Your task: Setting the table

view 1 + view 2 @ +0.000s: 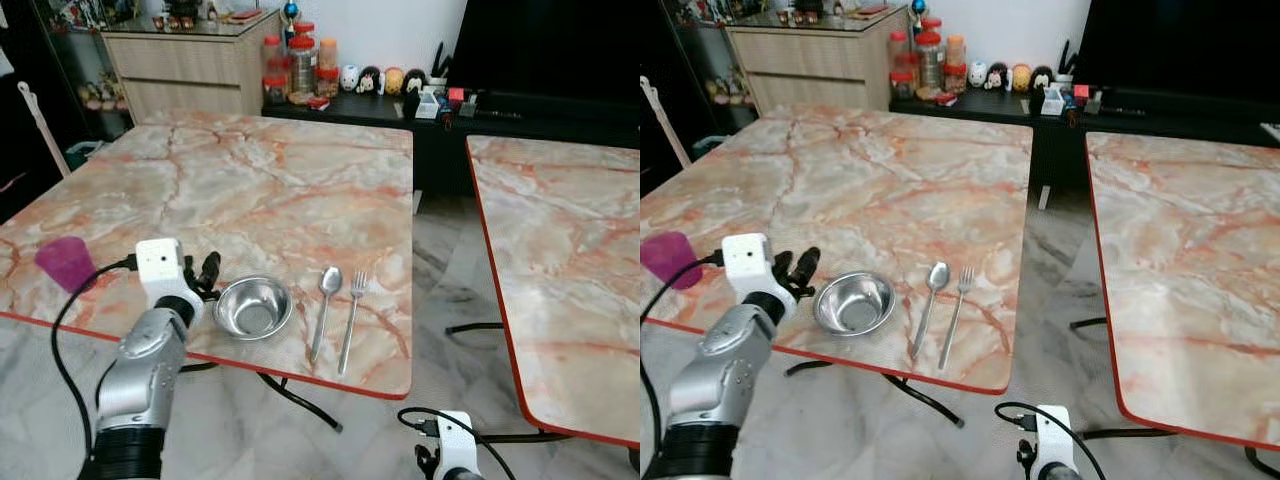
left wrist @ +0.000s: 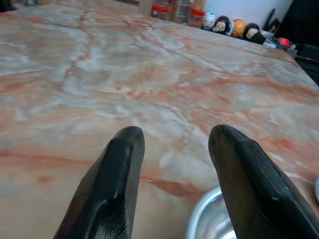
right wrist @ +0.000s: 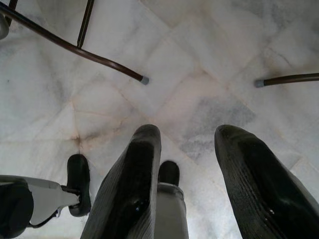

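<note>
Left gripper (image 2: 172, 164), fingers parted and empty, beside round steel bowl (image 1: 253, 306); we judge the purple plastic cup (image 1: 65, 262) due next.

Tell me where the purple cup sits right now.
The small purple plastic cup stands near the front left edge of the marble table, to the left of the robot's left hand and the steel bowl.

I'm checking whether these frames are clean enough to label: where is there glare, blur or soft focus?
Left eye view: slightly soft, even indoor light; bright reflections inside the steel bowl, and the spoon and fork are slightly blurred. Left wrist view: the left tool fingers are near and soft, the far shelf hazy. Right wrist view: the right tool looms dark and blurred over a sharper floor.
</note>
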You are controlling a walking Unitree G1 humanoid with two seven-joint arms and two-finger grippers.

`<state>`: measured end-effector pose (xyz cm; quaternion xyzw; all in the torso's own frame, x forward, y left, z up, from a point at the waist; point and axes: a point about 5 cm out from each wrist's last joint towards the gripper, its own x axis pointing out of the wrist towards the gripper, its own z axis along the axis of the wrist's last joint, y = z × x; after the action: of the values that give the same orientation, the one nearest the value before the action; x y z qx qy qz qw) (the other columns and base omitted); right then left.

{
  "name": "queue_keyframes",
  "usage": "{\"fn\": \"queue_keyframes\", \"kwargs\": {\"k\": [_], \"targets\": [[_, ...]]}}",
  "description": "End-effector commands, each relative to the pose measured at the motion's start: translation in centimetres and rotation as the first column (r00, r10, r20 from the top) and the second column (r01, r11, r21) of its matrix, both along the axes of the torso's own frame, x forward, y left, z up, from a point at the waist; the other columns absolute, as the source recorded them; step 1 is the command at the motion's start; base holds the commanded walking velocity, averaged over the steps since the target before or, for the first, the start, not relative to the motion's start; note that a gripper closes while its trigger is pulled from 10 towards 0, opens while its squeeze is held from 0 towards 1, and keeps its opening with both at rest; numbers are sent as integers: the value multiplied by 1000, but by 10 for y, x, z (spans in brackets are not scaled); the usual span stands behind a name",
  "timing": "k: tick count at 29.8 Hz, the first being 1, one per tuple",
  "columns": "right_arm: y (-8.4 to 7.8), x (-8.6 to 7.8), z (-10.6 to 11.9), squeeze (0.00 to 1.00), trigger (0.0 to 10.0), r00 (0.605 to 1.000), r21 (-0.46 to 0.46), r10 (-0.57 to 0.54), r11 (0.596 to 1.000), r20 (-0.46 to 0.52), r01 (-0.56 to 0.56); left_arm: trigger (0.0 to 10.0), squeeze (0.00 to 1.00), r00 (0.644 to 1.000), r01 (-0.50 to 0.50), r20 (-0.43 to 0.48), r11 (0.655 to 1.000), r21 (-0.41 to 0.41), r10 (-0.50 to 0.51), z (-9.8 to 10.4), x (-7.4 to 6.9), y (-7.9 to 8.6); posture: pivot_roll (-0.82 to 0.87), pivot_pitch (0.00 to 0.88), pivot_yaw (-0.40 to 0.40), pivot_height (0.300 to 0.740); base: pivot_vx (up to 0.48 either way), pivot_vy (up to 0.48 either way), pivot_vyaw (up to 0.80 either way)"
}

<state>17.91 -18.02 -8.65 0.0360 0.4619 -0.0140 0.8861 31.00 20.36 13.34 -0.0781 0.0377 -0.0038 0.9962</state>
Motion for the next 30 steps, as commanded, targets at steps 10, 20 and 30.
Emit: {"fn": "queue_keyframes", "kwargs": {"k": [10, 20, 30], "targets": [[-3, -3, -1, 0, 10000, 998, 0, -54, 999, 9, 54, 10000, 0, 991, 70, -119, 997, 31, -66, -14, -7, 7, 91, 0, 13, 732, 0, 0, 0], [-6, -5, -1, 0, 10000, 998, -9, -55, 998, 8, 55, 10000, 0, 980, 106, -176, 994, 37, -98, -24, -9, 0, 91, 0, 10, 732, 0, 0, 0], [-4, -4, -1, 0, 10000, 998, -4, -54, 999, 11, 54, 10000, 0, 968, 99, -236, 994, 48, -85, -31, -11, 3, 89, 0, 14, 732, 0, 0, 0]]}}
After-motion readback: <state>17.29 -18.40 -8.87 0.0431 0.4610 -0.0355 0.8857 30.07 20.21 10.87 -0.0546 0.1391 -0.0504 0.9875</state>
